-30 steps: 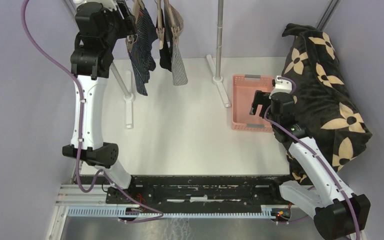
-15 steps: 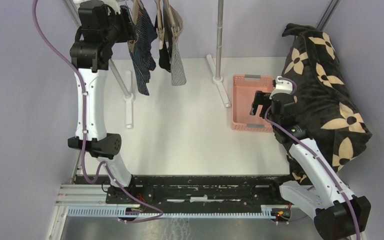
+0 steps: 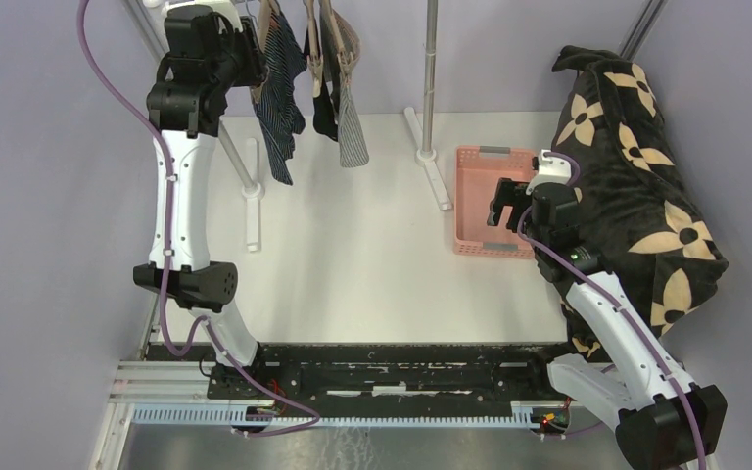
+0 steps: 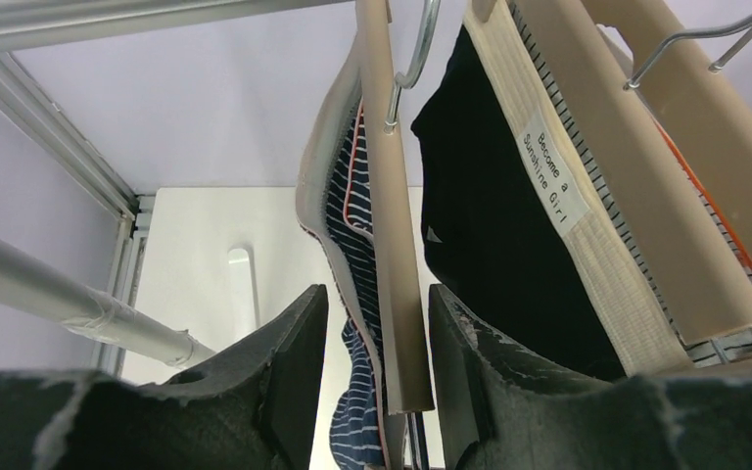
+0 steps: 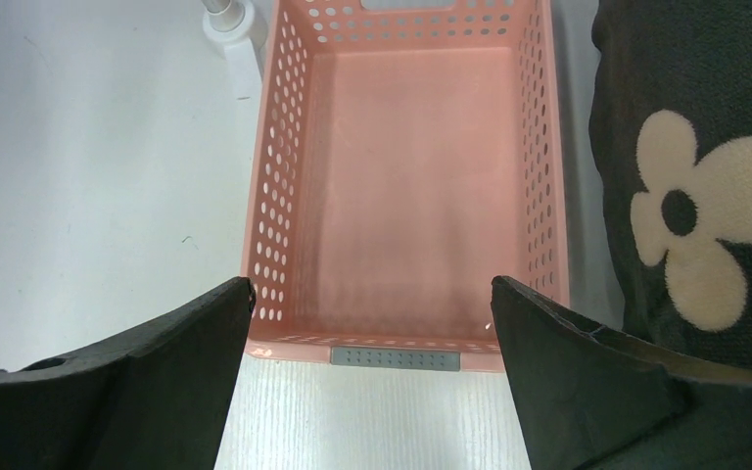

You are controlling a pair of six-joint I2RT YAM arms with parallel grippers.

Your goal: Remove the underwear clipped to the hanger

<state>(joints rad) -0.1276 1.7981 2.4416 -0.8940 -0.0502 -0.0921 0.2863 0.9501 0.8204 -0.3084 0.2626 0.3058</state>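
Note:
Three pairs of underwear hang from beige hangers (image 3: 272, 15) on the rail at the back left: navy striped (image 3: 279, 108), black (image 3: 323, 108) and grey-striped (image 3: 351, 127). My left gripper (image 3: 247, 49) is raised at the leftmost hanger. In the left wrist view its open jaws (image 4: 377, 294) straddle the beige hanger bar (image 4: 392, 196) and the navy striped underwear (image 4: 357, 245), with a gap on the left side. The black pair (image 4: 490, 196) hangs just to the right. My right gripper (image 3: 502, 201) hovers wide open and empty (image 5: 372, 286) over the near end of the pink basket (image 5: 274, 176).
The pink basket (image 3: 494, 152) holds nothing and sits right of centre. A large black blanket with tan flowers (image 3: 636, 196) is heaped at the right, just beside the basket. The rack's metal post (image 3: 431, 78) and white feet (image 3: 252, 196) stand on the table.
My left arm has come down slightly at the leftmost hanger and its jaws have narrowed around the hanger bar and the navy striped pair. The right arm has not moved.

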